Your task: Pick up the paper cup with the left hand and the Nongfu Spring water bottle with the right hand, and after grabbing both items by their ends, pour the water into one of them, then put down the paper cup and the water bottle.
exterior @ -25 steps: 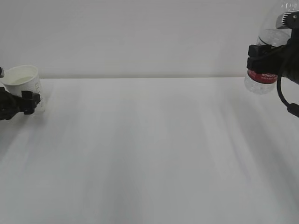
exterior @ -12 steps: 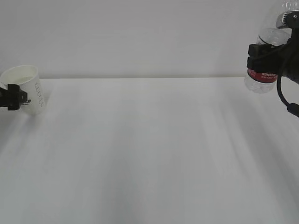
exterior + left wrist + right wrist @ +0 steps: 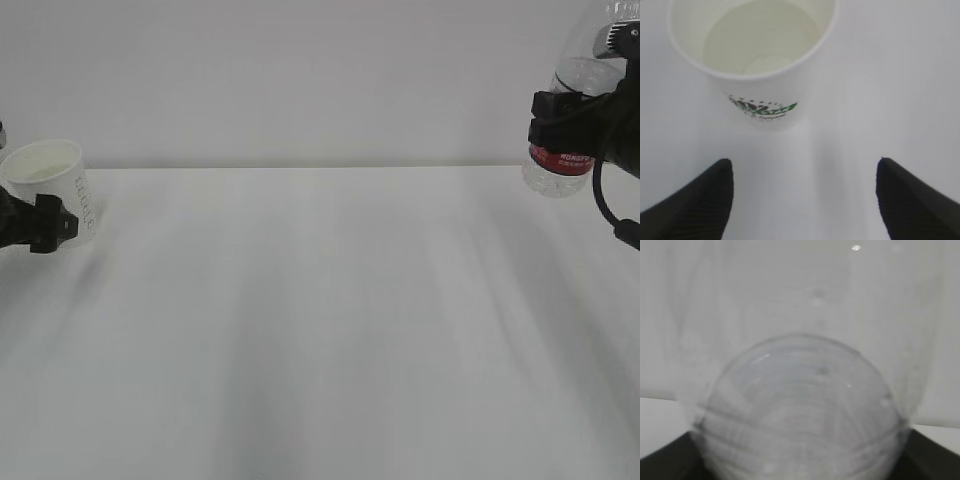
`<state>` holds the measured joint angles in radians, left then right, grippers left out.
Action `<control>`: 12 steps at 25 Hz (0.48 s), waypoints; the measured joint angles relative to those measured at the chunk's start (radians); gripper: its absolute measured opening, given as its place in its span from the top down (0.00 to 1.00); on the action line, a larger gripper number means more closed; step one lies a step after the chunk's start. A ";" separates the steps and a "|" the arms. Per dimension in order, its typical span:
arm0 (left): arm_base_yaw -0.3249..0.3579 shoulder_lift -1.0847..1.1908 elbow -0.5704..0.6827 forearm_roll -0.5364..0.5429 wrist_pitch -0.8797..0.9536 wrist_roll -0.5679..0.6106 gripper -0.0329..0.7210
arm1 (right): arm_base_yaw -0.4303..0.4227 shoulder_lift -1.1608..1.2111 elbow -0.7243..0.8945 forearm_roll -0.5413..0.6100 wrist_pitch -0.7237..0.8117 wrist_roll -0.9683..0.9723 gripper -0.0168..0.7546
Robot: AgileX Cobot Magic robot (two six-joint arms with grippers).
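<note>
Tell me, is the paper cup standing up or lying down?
Standing up. The paper cup sits on the table, mouth upward.

The table [image 3: 320, 320] is viewed by the exterior camera from the front, slanting slightly downward. The paper cup [image 3: 752, 55], also seen at that view's left edge, is looked down on closely from the left wrist; the right wrist view is filled by the Nongfu Spring water bottle [image 3: 800, 405].

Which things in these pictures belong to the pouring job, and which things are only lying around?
Belonging to the job:
paper cup
Nongfu Spring water bottle
left gripper, open, apart from the cup
right gripper, shut on the bottle

Only lying around:
nothing except the white table itself
</note>
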<state>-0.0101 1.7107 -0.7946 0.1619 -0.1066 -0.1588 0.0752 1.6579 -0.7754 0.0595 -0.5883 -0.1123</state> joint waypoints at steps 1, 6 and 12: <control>-0.010 -0.011 0.000 0.000 0.005 0.000 0.09 | 0.000 0.000 0.000 0.000 -0.002 0.000 0.31; -0.033 -0.082 0.000 0.000 0.059 0.000 0.10 | 0.000 0.000 0.000 0.000 -0.004 0.002 0.31; -0.034 -0.189 0.004 0.000 0.134 0.000 0.12 | 0.000 0.000 0.000 -0.027 -0.004 0.003 0.31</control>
<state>-0.0444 1.5216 -0.7905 0.1619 0.0279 -0.1588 0.0752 1.6579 -0.7754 0.0321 -0.5921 -0.1094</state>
